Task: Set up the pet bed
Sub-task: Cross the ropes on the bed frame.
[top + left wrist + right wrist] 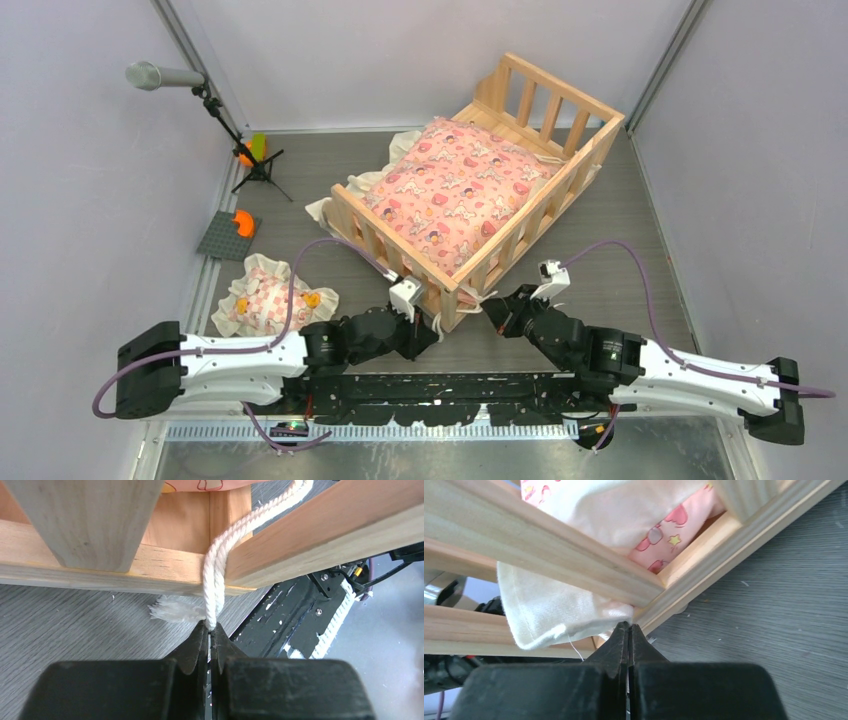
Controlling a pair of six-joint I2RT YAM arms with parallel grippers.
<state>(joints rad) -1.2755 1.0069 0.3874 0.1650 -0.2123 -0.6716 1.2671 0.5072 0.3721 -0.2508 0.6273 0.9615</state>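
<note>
The pet bed (555, 88), a pale wooden crib frame with slatted sides, stands diagonally at mid-table with a pink printed cushion (455, 185) inside it. Both grippers meet at its near corner. My left gripper (437, 325) is shut on a white twisted cord (216, 575) that loops down over the bed's rail (325, 535) into the jaw tips (209, 625). My right gripper (487, 305) is shut just below the corner rail (549, 545). The edge of the cushion's cream frill (549, 612) runs into its tips (629, 626).
A small frilled pillow (270, 297) lies on the table just beyond the left arm. Further back on the left are a grey plate with an orange piece (228, 235), a microphone (165, 76) on a tripod (258, 170), and an orange-green object (250, 150). Walls close in the sides.
</note>
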